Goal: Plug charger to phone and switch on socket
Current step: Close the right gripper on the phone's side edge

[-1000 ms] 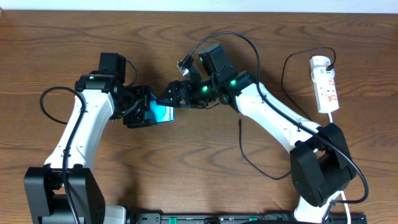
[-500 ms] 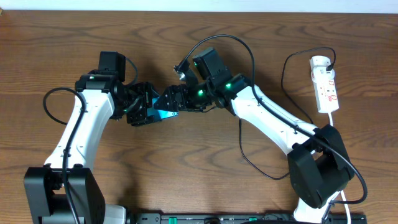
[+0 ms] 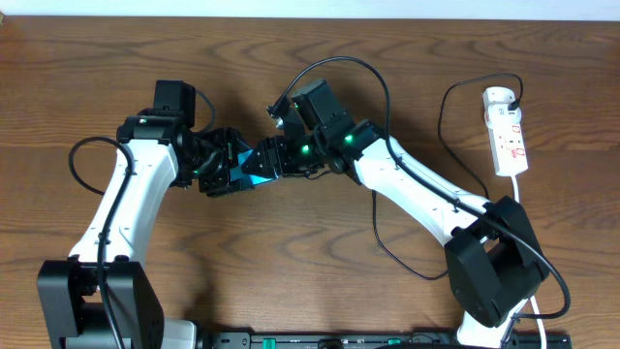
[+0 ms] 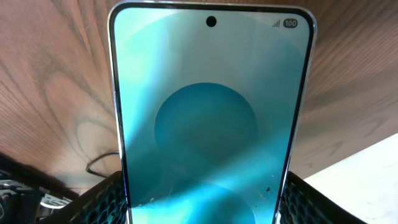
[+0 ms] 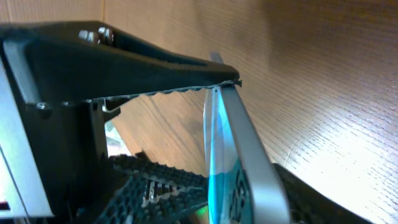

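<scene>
left wrist view gives us the left gripper clamped on the phone. its ribbed black pads press the two long edges, at the end away from the camera hole. the cyan-and-white screen faces the lens, lifted off the wood.

from the right wrist we see the right gripper with its fingers apart around the phone, seen edge-on. the upper finger touches the phone's end and the lower finger sits beneath. we cannot tell whether they clamp it.

overhead, the two grippers meet nose to nose near the middle of the table. the left arm comes up from the near left corner and bends inward at the wrist. the right arm stretches diagonally from the near right corner.

the table is dark brown wood grain, with a pale strip beyond its far edge. the charger lies loose on the wood near the right arm, well apart from both grippers. the socket lies at the far right, well apart from the phone.
</scene>
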`<state>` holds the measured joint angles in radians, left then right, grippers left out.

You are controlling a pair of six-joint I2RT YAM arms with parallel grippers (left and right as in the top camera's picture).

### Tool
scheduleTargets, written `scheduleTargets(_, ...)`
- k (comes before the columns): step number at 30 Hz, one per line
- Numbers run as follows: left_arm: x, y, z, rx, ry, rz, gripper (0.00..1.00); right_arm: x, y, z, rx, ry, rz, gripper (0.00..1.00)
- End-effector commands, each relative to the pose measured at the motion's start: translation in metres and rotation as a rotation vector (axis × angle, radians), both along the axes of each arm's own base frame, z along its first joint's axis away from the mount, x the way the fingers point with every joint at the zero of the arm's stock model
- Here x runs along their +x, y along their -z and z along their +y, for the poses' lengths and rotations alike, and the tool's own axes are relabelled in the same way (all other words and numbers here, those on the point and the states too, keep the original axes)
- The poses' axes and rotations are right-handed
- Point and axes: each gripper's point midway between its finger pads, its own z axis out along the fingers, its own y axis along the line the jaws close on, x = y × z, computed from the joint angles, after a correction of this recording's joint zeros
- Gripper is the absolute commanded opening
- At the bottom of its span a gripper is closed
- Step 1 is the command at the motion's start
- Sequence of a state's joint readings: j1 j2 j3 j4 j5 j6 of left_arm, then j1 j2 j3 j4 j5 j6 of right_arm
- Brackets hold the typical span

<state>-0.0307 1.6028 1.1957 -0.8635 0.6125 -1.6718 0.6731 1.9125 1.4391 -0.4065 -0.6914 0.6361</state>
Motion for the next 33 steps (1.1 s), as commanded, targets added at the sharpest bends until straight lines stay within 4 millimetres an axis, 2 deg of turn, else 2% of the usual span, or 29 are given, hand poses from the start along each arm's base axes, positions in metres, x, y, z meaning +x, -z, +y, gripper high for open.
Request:
scheduleTargets(1, 0.0016, -0.0060, -0.0035, -0.028, -0.001, -0.006, 0.07, 0.0006, -0.0077, 0.0048, 0.006, -0.004, -0.026, 0.58)
scheduleTargets(13, 0.0007, -0.0065, -0.0045, -0.035, 0.001, -0.002, 0.07, 0.0037, -0.0058, 0.0035, -0.008, 0.012, -0.034, 0.47)
scheduleTargets(33, -0.0002, -0.0087, -0.0082, -0.057, 0.008, -0.001, 0.07, 0.0007, -0.0032, 0.0072, -0.026, 0.014, -0.049, 0.37)
